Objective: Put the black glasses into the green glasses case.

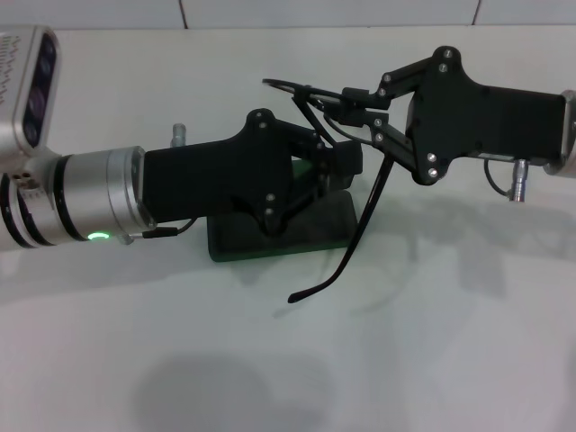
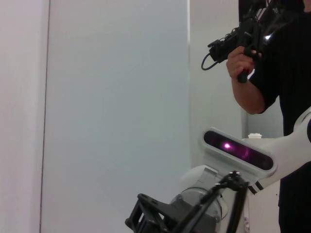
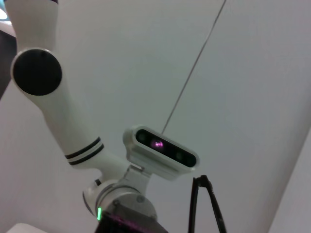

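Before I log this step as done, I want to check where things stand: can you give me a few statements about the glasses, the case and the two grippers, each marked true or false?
1. The black glasses are held up by the right gripper. True.
2. The black glasses lie fully inside the green glasses case. False: they hang above it, with one temple arm dangling down past the case's edge.
3. The left gripper is over the green glasses case. True.
4. The green glasses case rests on the white table. True.
5. The right gripper is parked far from the case. False: it is just beyond the case, facing the left gripper.
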Tool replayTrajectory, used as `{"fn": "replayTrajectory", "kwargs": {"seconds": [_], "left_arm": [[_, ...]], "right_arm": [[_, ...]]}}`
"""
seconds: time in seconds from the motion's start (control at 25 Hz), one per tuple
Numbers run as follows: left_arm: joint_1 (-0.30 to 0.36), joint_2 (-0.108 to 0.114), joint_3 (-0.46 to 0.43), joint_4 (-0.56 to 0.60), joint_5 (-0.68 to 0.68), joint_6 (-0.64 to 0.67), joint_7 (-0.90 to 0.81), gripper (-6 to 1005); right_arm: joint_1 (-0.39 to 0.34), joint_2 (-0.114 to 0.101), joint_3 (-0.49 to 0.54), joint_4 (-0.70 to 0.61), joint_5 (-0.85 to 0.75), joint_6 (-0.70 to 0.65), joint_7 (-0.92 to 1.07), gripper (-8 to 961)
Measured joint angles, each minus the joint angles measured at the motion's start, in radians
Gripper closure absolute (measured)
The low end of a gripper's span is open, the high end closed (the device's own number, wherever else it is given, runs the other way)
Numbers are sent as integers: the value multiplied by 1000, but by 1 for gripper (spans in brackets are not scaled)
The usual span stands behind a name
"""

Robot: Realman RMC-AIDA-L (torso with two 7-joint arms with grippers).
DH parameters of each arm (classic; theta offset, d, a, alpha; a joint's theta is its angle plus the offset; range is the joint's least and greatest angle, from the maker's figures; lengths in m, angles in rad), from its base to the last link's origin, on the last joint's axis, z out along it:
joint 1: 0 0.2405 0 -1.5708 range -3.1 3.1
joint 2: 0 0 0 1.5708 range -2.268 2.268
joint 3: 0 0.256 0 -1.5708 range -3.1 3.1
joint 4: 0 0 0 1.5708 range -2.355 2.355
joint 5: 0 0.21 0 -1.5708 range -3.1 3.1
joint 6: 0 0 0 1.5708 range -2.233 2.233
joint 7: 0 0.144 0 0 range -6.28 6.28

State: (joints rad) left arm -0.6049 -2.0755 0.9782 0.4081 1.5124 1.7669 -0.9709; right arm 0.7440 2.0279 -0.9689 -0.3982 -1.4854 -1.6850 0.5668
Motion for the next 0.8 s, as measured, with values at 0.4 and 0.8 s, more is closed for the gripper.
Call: {"fn": "replayTrajectory", "kwargs": {"seconds": [0.4,0.8], "left_arm": [[0,0,-3,0,0,-1,0,958],[1,5,-5,0,0,-1,0,956]], "right_arm": [[8,0,-27,0,2,-6,1,895],[-8,-5,-20,-6,55,5,-6,895]]}}
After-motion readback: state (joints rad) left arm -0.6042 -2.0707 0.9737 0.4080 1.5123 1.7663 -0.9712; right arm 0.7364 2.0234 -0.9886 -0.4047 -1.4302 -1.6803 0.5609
